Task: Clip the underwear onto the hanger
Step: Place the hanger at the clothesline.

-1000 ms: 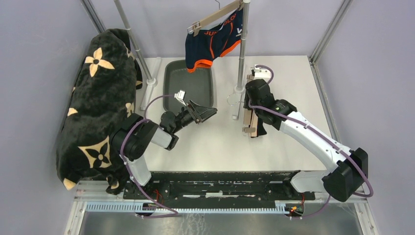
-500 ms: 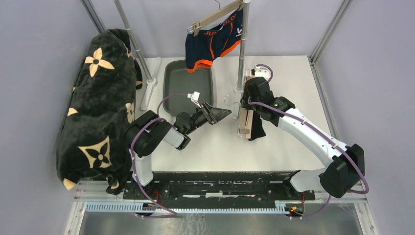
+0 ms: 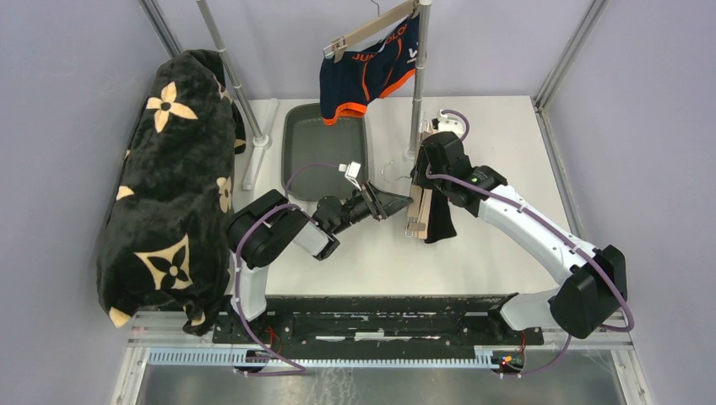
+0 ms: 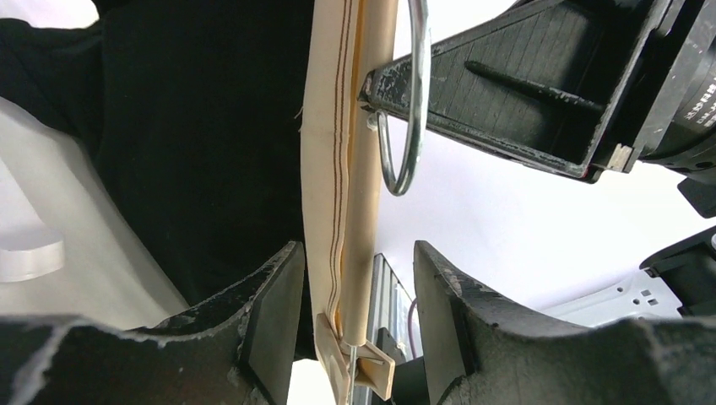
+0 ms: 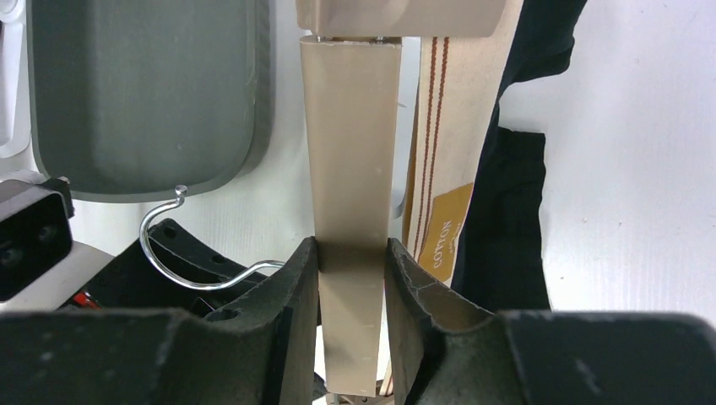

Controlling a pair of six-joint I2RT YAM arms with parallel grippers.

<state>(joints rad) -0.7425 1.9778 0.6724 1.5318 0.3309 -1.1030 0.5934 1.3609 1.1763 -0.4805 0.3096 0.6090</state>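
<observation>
White counter point(image 3: 507, 135), grey tray point(image 3: 325, 152), lilac walls point(image 3: 51, 84); right fingers point(image 5: 295, 287) clamped on hanger point(image 5: 350, 169), left fingers point(image 4: 270, 321) apart astride it.

Pale lilac walls point(image 3: 76, 67) enclose a white table point(image 3: 507, 143). Metal poles point(image 3: 417, 93) stand toward its back, and a black blanket point(image 3: 169, 186) with beige flowers hangs at the left. The light is soft and even.

Bright, even light; faint soft shadows; near-field blur in wrist views
</observation>
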